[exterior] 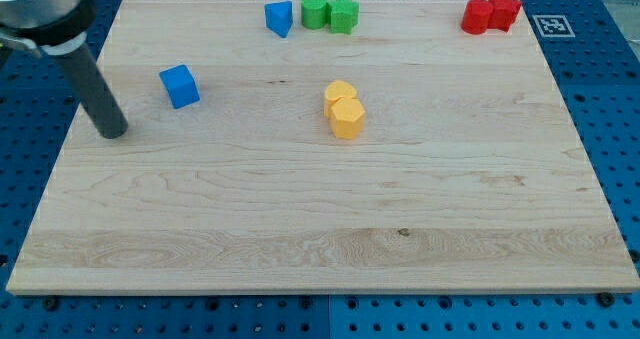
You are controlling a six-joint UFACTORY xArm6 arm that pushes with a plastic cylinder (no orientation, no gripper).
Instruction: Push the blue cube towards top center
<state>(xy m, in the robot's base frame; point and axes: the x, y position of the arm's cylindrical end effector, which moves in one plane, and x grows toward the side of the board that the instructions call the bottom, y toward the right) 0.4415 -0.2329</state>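
The blue cube [180, 86] lies on the wooden board [320, 219] at the view's upper left. My tip [112, 133] rests on the board to the left of and slightly below the cube, a short gap away and not touching it. The dark rod rises from the tip towards the view's top left corner.
A second blue block [279, 19], wedge-like, lies near the top edge with a green cylinder [315, 11] and a green star-like block [344, 15] to its right. Two yellow blocks [344, 109] touch near the centre. Two red blocks [491, 14] touch at the top right.
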